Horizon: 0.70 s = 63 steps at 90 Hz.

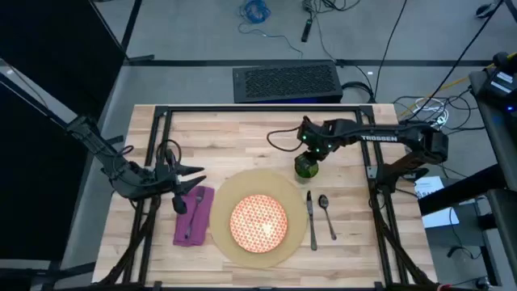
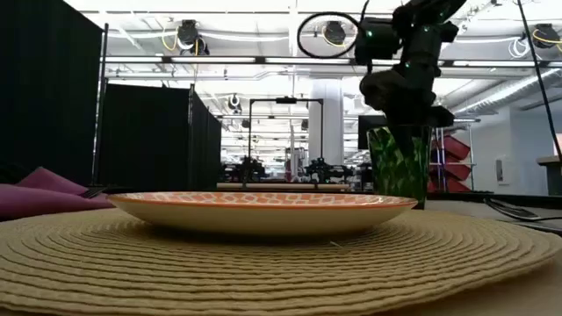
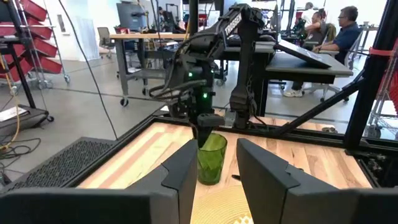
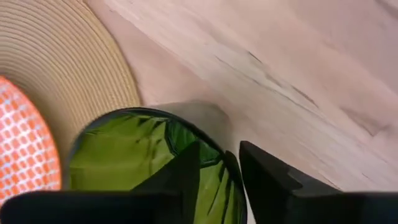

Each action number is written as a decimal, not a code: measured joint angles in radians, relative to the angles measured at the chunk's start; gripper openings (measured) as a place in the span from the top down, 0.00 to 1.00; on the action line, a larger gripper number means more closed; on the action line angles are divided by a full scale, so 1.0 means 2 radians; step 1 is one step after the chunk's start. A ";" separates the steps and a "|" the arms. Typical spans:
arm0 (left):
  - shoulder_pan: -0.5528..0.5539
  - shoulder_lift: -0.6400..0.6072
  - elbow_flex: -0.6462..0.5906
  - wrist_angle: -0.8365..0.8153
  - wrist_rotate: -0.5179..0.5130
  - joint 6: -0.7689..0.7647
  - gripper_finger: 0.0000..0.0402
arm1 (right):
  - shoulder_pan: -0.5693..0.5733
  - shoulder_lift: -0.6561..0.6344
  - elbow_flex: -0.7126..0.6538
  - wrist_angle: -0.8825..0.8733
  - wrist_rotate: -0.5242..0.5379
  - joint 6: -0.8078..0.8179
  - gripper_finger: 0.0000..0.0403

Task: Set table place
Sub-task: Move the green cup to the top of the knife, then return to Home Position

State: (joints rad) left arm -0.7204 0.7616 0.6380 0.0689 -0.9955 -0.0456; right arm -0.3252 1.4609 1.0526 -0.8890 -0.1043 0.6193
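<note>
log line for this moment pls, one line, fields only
stage: placing glass | right gripper: shut on rim of green glass, beside mat | left gripper: open, over napkin | set: plate, knife, spoon

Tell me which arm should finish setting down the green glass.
Right. The right gripper already pinches the green glass's rim, just beyond the mat. The left gripper hangs open over the purple napkin, across the plate.

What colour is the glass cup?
Green glass cup, clearest in the left wrist view.
</note>
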 joint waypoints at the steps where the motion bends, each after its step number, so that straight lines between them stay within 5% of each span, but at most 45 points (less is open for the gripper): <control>1: 0.000 0.000 0.000 0.000 0.000 0.000 0.75 | 0.000 0.000 0.003 -0.003 0.000 0.000 0.71; 38: -0.007 -0.005 0.000 0.000 0.010 0.004 0.75 | 0.014 -0.011 0.120 -0.138 0.011 -0.046 0.57; 63: -0.076 -0.066 -0.003 -0.009 0.009 0.028 0.75 | 0.169 -0.178 0.126 -0.138 0.151 0.013 0.58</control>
State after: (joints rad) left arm -0.8726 0.6306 0.6324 0.0506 -0.9776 0.0113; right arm 0.0121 1.1040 1.3047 -1.1643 0.1972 0.6447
